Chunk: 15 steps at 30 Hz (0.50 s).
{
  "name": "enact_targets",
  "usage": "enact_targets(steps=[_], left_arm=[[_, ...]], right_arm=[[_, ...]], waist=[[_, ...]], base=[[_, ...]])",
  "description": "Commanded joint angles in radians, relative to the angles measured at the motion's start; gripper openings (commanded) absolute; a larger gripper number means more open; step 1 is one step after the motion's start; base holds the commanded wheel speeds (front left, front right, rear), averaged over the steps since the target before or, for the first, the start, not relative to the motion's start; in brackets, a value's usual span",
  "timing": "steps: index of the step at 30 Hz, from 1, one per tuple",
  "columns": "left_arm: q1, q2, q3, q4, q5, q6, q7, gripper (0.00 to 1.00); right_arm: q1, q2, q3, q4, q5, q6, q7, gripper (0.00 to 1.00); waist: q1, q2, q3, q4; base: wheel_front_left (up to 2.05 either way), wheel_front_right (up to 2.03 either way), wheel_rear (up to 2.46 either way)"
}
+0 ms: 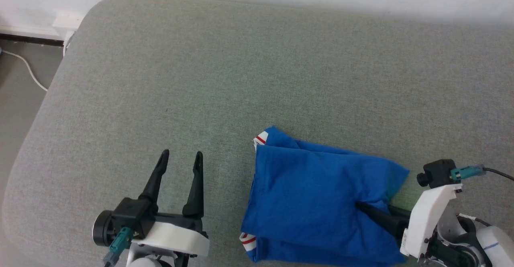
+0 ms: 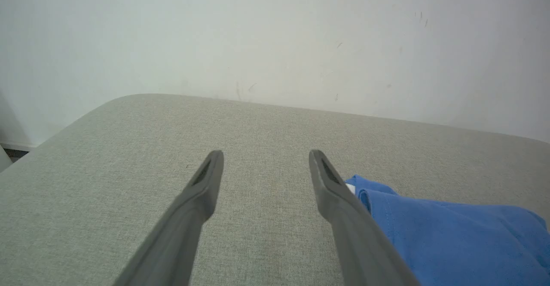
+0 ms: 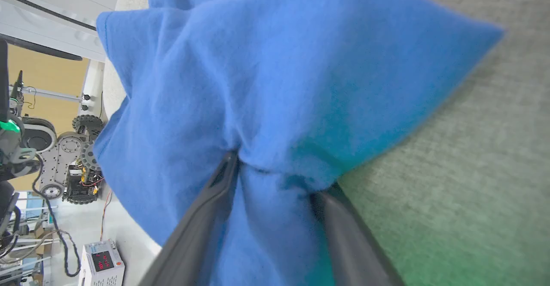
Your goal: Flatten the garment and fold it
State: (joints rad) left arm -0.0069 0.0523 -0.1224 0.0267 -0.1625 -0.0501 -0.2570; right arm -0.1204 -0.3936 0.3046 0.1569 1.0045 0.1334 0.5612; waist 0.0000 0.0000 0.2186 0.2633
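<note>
The garment [image 1: 317,194] lies as a folded royal-blue bundle on the grey cushion [image 1: 200,78], near its front edge at the right. Red-and-white trim peeks out at its far-left and near-left corners. My right gripper [image 1: 363,202] reaches into the garment's right edge, one dark finger on top and the other under the cloth. In the right wrist view the garment [image 3: 279,84] bunches between the two spread fingers of that gripper [image 3: 277,172]. My left gripper [image 1: 181,154] stands open over bare cushion, left of the garment. In the left wrist view the left gripper [image 2: 266,155] holds nothing, and the garment [image 2: 451,234] lies to its right.
A white wall [image 2: 275,32] runs behind the cushion. The floor at the far left carries a white cable [image 1: 28,70]. Beyond the cushion's edge, the right wrist view shows a wheeled machine [image 3: 73,157] and a box with a red display [image 3: 103,262].
</note>
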Motion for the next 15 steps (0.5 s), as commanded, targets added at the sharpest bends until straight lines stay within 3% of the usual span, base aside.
enact_targets(steps=[1, 8, 15], left_arm=[[-0.02, -0.002, -0.004, -0.009, -0.008, 0.009, -0.005, 1.0], [-0.007, -0.002, -0.005, -0.006, -0.014, 0.011, -0.005, 1.0], [0.012, -0.002, -0.009, -0.016, -0.041, 0.006, -0.005, 1.0]], right_arm=[[-0.005, 0.008, 0.03, 0.041, -0.021, -0.003, 0.003, 0.0], [-0.056, -0.036, 0.057, 0.065, -0.111, -0.003, -0.072, 0.0], [-0.176, -0.155, 0.151, 0.055, -0.472, -0.003, -0.126, 0.0]], waist=[[0.0, 0.0, -0.004, 0.0], [0.0, 0.0, -0.037, -0.033], [0.0, 0.0, -0.068, -0.134]], base=[[0.0, 0.0, 0.0], [0.0, 0.0, 0.0], [0.0, 0.0, 0.0]])
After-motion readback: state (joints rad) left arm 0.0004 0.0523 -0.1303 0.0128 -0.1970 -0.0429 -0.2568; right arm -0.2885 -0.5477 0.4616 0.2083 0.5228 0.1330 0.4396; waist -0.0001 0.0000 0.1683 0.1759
